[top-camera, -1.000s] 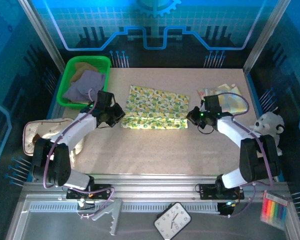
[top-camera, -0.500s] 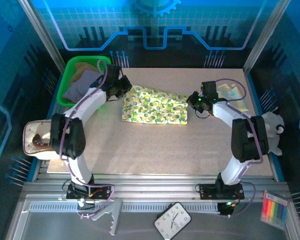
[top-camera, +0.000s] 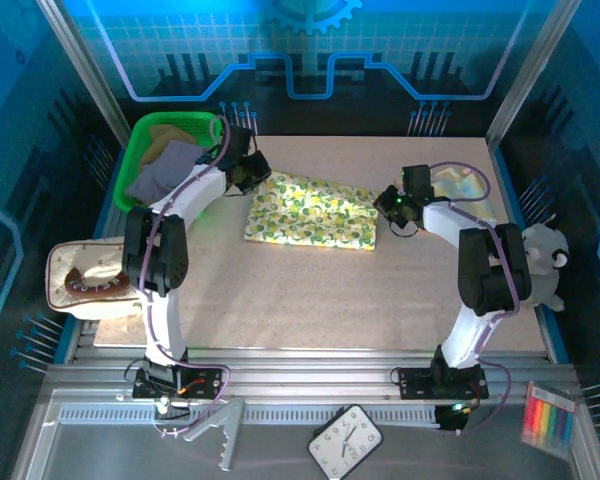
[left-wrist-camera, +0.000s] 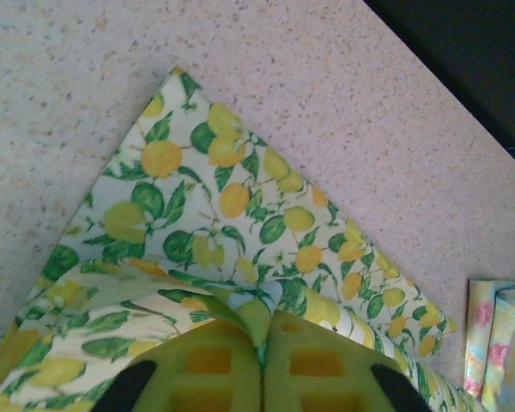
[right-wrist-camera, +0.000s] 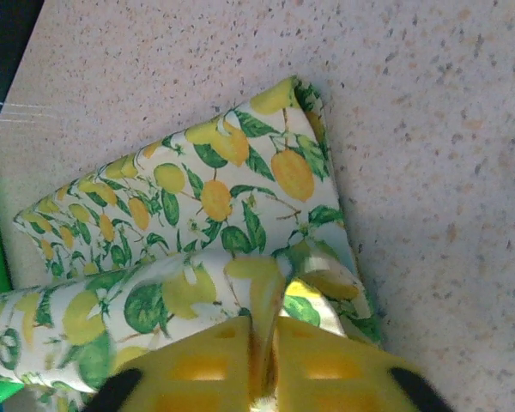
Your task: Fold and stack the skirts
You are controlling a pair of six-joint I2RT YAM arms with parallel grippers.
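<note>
A lemon-print skirt (top-camera: 310,210) lies folded on the middle of the table. My left gripper (top-camera: 255,180) is at its far left corner, and the yellow pads are shut on a pinched ridge of the lemon-print cloth (left-wrist-camera: 215,197) in the left wrist view, left gripper (left-wrist-camera: 262,330). My right gripper (top-camera: 388,207) is at the skirt's far right corner. There a fold of the same cloth (right-wrist-camera: 215,189) sits between the nearly closed pads, right gripper (right-wrist-camera: 264,330). A lavender skirt (top-camera: 165,172) and an olive-tan skirt (top-camera: 163,135) lie in the green basket.
The green basket (top-camera: 140,130) stands at the back left, close to my left arm. A folded pastel floral cloth (top-camera: 462,185) lies at the back right. A beige pouch (top-camera: 85,275) sits at the left edge and a white plush toy (top-camera: 540,255) at the right edge.
Both grippers carried the skirt's near edge away from the bases to its far edge, folding it in half. In the last half second they kept moving.
</note>
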